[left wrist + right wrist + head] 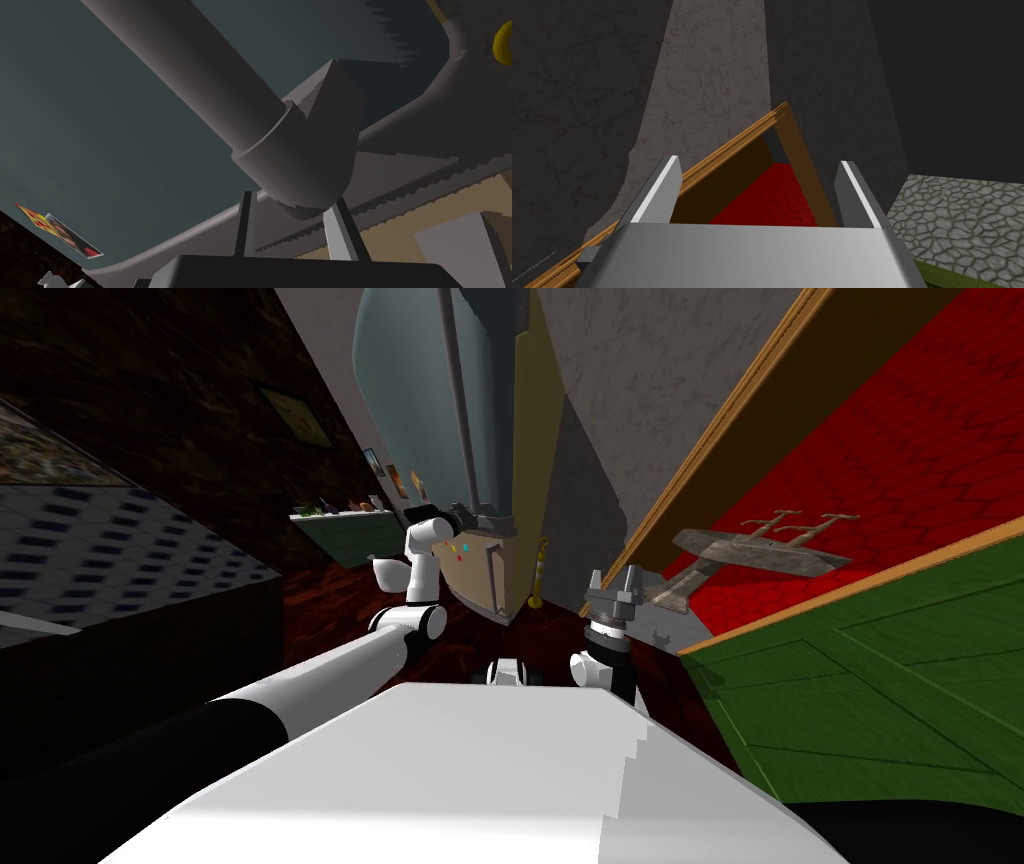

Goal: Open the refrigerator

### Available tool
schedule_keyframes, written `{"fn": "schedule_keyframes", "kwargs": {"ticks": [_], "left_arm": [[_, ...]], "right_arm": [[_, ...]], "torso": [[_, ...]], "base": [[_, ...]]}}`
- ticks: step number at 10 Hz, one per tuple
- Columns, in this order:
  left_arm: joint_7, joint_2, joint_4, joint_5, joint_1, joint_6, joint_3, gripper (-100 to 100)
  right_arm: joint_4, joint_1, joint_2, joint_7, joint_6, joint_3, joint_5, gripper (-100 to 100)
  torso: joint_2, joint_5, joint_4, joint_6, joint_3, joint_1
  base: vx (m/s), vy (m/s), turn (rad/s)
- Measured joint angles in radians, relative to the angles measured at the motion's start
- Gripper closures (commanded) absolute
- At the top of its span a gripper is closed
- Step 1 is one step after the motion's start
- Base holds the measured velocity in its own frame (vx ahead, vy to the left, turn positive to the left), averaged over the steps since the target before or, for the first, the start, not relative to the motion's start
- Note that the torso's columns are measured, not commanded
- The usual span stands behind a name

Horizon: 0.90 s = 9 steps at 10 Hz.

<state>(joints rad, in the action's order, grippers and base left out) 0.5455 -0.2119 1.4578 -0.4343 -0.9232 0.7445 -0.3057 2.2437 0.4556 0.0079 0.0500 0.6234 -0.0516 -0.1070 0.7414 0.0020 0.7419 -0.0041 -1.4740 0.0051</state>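
Straight ahead, a little to the left: refrigerator [415, 408] with a blue-grey door and a long grey handle [200, 75] running down it. Clamped on the handle's lower end, right at its bend, with the left gripper [291, 210]. Off to the right, right gripper [612, 593] held low with fingers apart, facing a red panel [772, 200] in a wooden frame. Likely trouble: slipping off the rounded bend, since thin fingers get little bite there. More likely still if pulled straight back instead of along the door's arc.
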Motion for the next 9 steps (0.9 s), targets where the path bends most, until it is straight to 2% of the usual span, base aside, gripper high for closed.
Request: {"fn": "schedule_keyframes", "kwargs": {"ticks": [9], "left_arm": [[-0.041,0.038,0.084,-0.143,0.025,0.079,0.068,100]], "right_arm": [[0.000,0.000,0.000,0.000,0.000,0.000,0.000,0]], "torso": [[-0.002,0.000,0.003,-0.001,-0.002,0.003]], "base": [[-0.134,0.339,-0.045]]}}
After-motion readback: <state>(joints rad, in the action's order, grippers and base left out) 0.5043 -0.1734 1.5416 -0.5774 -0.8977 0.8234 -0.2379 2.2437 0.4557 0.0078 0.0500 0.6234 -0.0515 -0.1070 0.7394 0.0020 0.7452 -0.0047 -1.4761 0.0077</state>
